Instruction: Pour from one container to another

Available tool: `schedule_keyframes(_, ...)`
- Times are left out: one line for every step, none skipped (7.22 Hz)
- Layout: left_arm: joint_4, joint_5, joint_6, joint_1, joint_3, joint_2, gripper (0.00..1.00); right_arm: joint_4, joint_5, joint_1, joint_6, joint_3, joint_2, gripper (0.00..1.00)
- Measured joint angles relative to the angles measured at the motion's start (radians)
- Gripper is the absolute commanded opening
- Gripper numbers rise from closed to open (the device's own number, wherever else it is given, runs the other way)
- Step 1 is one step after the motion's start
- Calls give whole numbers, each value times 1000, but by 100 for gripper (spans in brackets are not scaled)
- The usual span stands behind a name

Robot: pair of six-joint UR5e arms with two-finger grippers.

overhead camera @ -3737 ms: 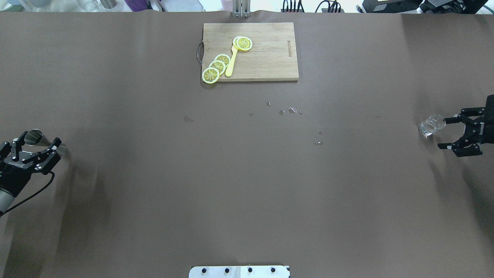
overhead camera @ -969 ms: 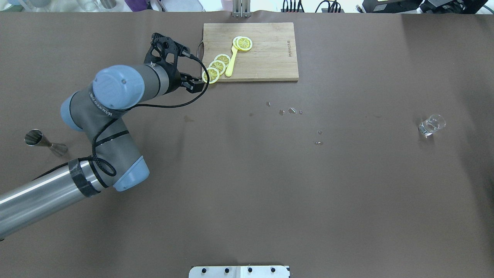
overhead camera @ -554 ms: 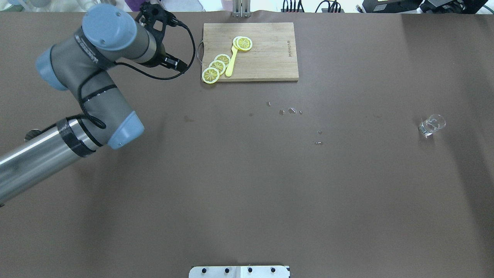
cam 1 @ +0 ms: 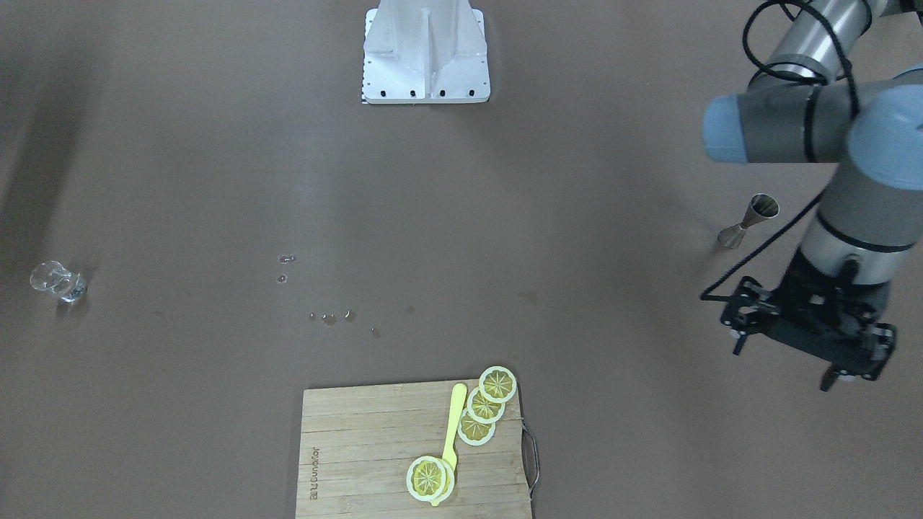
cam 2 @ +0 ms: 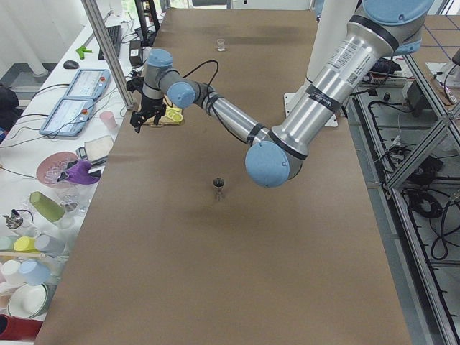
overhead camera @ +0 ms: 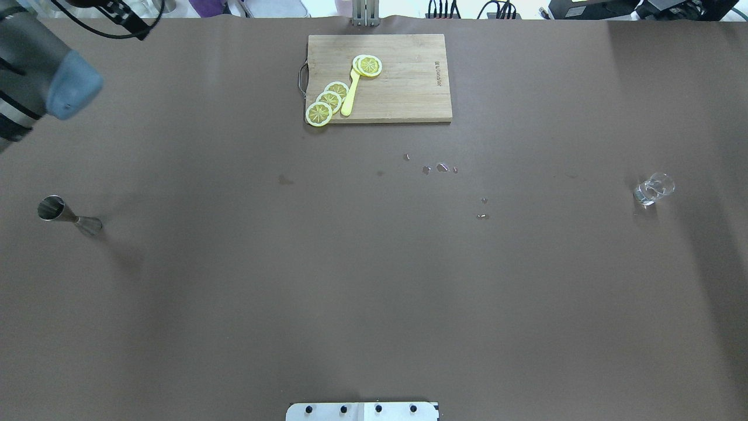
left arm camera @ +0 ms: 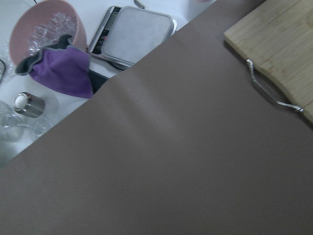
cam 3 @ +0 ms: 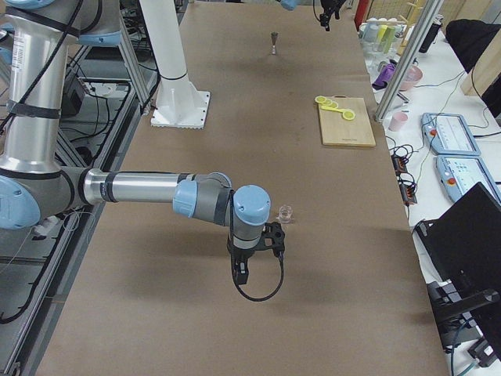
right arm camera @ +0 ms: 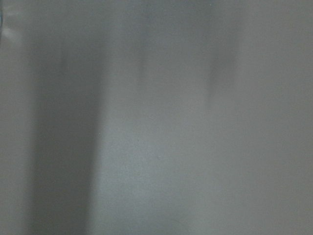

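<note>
The steel jigger stands upright near the table's left edge, also seen in the front view, with nothing holding it. My left gripper hangs open and empty in the air beyond the jigger, toward the table's far left corner; only a finger shows at the overhead view's top edge. The clear glass stands alone near the right edge. My right gripper shows only in the exterior right view, low beside the glass; it is open.
A wooden cutting board with lemon slices and a yellow spoon lies at the back centre. Small droplets dot the middle of the table. Past the far left edge are a pink bowl, a purple cloth and a scale.
My left arm left the jigger, swung toward the cutting board, then on to the far left corner. The right gripper drew back from the glass, out of the overhead view. Jigger and glass stayed put.
</note>
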Motion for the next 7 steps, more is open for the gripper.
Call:
schedule_keyframes(-21,-78,63,-82,0,59,97,11,-21,5,1,-3,-6,100)
schedule_keyframes(-30,-177,113,-162,0,120,97,17,-31,6,2,-7,-7,100)
schedule_keyframes(-31,-281,156,-238,-2,194,97,20,-33,6,0,-8,-7,100)
schedule_keyframes(-27,-372,174,-296,-4,271,97,29,-23,5,-2,-8,-3,100)
schedule_keyframes(-26,-435,181,-333,-9,352,97,57,-7,-5,0,-8,3,100)
schedule_keyframes(-23,-480,183,-353,-33,435,97,93,1,-21,3,-12,6,100)
schedule_keyframes(-6,-520,181,-367,-88,530,98,114,5,-32,6,-23,7,100)
